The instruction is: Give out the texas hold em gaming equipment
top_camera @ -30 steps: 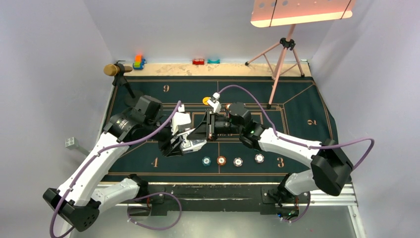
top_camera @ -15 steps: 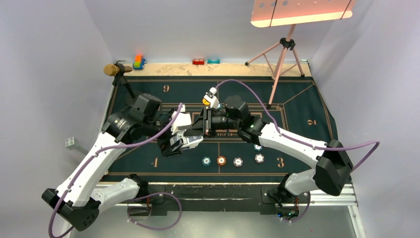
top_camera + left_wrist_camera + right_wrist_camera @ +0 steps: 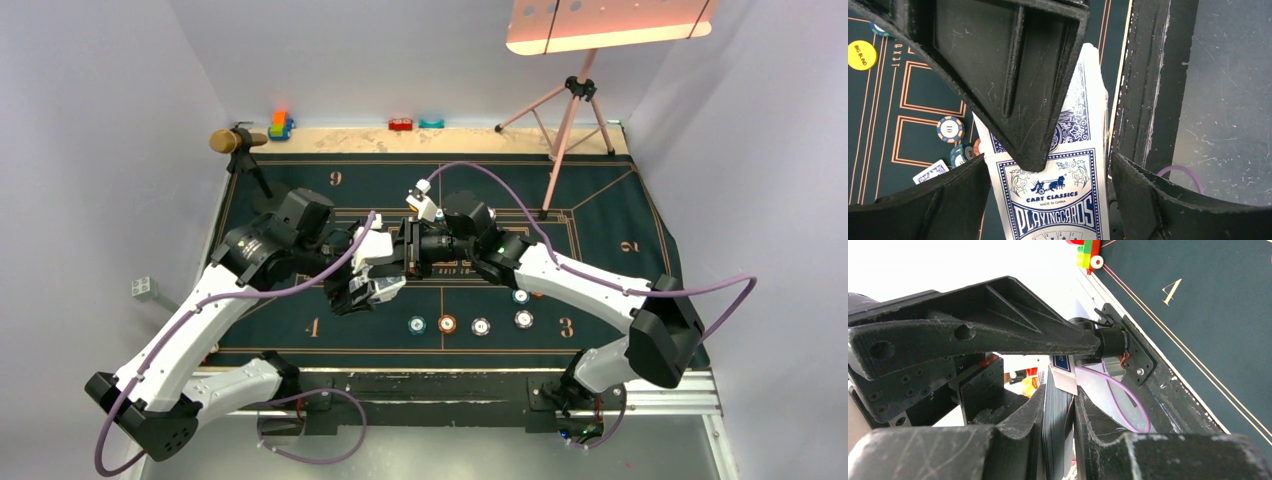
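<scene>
Grips the deck (image 3: 1055, 435) edge-on in the right tool (image 3: 1060, 400), both fingers pressed flat against the stack, one card's blue-printed end poking up past the fingertips. Holds it off the surface (image 3: 330, 140), above the middle of the mat (image 3: 600, 220). Stands the left tool (image 3: 1048, 160) wide open around the same deck, one finger at each side of the blue-backed top card; cannot tell whether either finger touches it. Shows, from above, four chips (image 3: 447, 323) in a row on the mat near its front edge, with a fifth just behind the row's right end. Shows, from the left wrist, a yellow disc (image 3: 861, 55) marked BIG BLIND flat on the mat, a few more chips close together, and a single card (image 3: 930, 171) face down just beside them. Has small toys (image 3: 281, 125) on the bare surface beyond the mat's far edge.
</scene>
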Controlling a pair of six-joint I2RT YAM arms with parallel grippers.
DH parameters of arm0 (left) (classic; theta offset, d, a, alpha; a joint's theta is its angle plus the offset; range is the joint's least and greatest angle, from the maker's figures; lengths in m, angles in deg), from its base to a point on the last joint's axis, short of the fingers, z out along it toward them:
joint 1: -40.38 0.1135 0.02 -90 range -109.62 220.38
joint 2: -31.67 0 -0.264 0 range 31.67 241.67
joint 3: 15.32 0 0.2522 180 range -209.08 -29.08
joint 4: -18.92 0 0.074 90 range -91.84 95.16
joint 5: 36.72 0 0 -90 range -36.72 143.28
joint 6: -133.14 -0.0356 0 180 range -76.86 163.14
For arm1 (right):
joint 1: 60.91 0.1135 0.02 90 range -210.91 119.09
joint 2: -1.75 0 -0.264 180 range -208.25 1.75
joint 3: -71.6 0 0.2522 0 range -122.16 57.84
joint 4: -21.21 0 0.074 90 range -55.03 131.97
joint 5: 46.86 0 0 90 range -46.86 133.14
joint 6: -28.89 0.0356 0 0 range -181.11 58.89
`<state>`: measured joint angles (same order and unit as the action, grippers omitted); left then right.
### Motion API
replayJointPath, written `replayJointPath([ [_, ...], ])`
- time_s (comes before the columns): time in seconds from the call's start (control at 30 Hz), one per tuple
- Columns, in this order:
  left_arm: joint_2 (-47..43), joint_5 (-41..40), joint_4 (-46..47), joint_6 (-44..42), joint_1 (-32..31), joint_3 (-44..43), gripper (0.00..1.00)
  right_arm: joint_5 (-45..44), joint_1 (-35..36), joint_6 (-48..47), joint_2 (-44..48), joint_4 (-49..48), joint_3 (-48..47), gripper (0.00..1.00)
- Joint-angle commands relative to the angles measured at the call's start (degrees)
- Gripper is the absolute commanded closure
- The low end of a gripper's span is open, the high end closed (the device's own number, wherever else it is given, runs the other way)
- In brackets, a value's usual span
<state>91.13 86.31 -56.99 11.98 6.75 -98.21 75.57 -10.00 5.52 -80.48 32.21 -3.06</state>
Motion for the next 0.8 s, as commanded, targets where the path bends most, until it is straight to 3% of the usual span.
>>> replayJointPath([
  [0.0, -0.2, 1.27, 0.74, -1.54, -0.65, -0.51, 0.13, -0.2, 0.24, 0.71, 0.24, -1.21, -3.52, 0.84],
  [0.13, -0.79, 0.64, 0.22, -1.9, -0.81, 0.39, 0.22, -0.24, 0.24, 0.98, 0.23, -0.97, -3.65, 0.77],
  [0.27, -1.23, -0.34, 0.62, -0.8, -0.76, 0.42, 0.31, -0.74, 0.24, 0.54, 0.47, 0.21, -4.28, 0.55],
  [0.33, -1.47, -1.03, 1.06, 0.31, -0.79, 0.12, 0.35, -0.87, 0.24, 0.34, 0.68, 0.57, -4.1, 0.48],
  [0.57, -1.71, -1.9, 1.83, 2.88, -0.78, 0.51, 0.42, -0.7, 0.23, 2.62, 2.1, -2.6, 0.34, 0.48],
  [0.77, -0.57, -3.38, 1.7, 3.11, -0.69, -0.3, 0.42, -0.28, 0.71, 1.49, 2.57, -2.2, 1.12, 0.48],
])
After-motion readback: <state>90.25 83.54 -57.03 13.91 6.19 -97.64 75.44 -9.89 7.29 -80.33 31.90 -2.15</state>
